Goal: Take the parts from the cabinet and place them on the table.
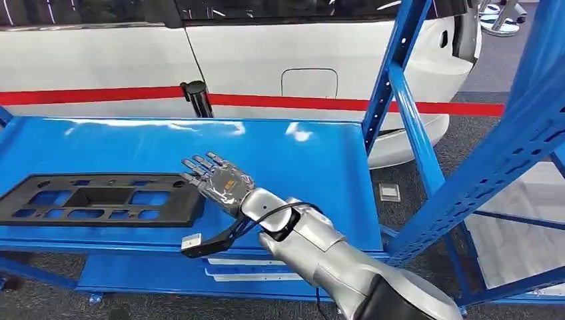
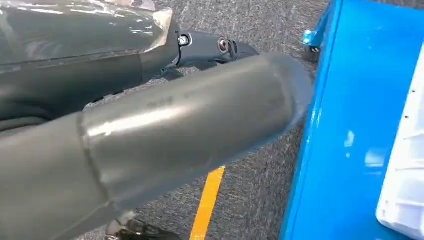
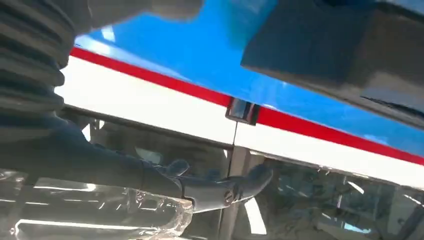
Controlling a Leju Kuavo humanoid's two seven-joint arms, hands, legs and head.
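Blue steel shelving (image 1: 460,180) stands before a white car (image 1: 280,60) behind a red barrier belt; its top shelf (image 1: 280,153) carries a flat black plastic part (image 1: 100,199) with cut-out openings, lying near the front left edge. Right hand (image 1: 216,179) hovers just beside the part's right end, fingers (image 1: 200,162) stretched apart, gripping nothing. Left hand (image 2: 150,135) hangs over grey carpet (image 2: 250,195) and a yellow floor line (image 2: 207,202); whether it is spread or closed, I cannot tell.
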